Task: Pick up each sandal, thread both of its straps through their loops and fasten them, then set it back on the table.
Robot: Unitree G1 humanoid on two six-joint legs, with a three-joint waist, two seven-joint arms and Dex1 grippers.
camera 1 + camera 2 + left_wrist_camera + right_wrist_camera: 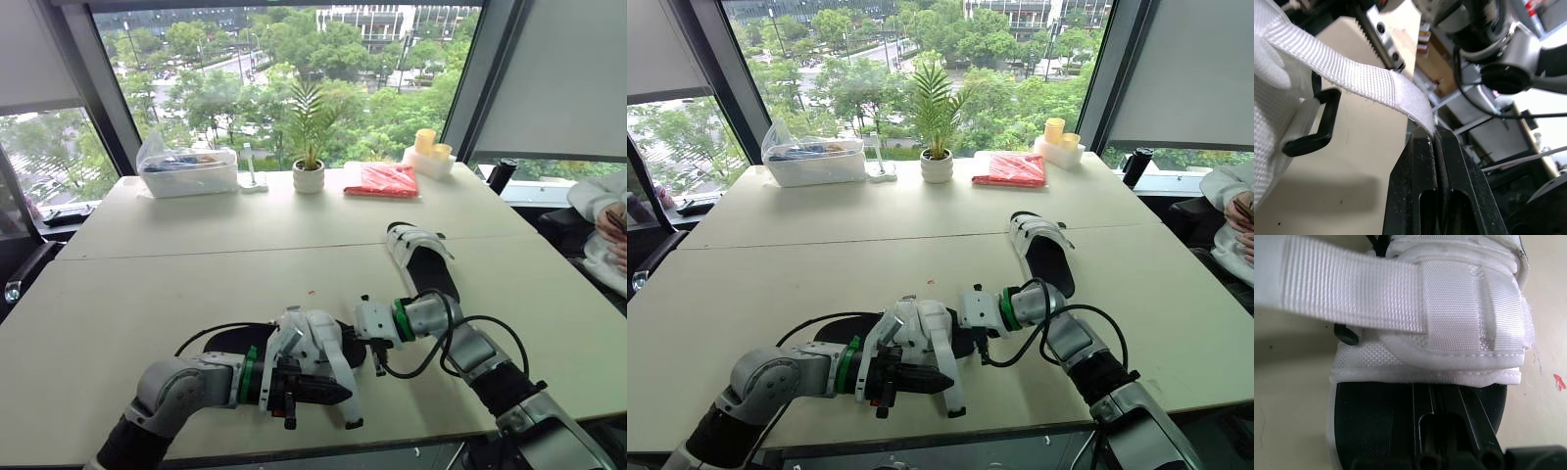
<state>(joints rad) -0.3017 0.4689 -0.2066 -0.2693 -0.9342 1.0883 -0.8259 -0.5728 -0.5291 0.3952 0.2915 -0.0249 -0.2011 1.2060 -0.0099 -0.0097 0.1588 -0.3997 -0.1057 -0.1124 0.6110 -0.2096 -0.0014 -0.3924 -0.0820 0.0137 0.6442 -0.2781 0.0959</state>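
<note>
**Pinching the strap [1352,73] of the sandal [318,338]**

My left gripper [1434,134] clamps the white webbing strap's end, just beside its black loop [1317,127]. The fingers of my right gripper [1437,391] lie pressed together on the black footbed [1371,416]. The sandal lies at the table's [196,274] near edge. Far back, a clear bin [186,174] holds assorted items.

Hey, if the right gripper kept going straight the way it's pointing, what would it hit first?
The right gripper points across the black footbed at the near sandal's white upper; it would likely meet that padded edge first.
</note>
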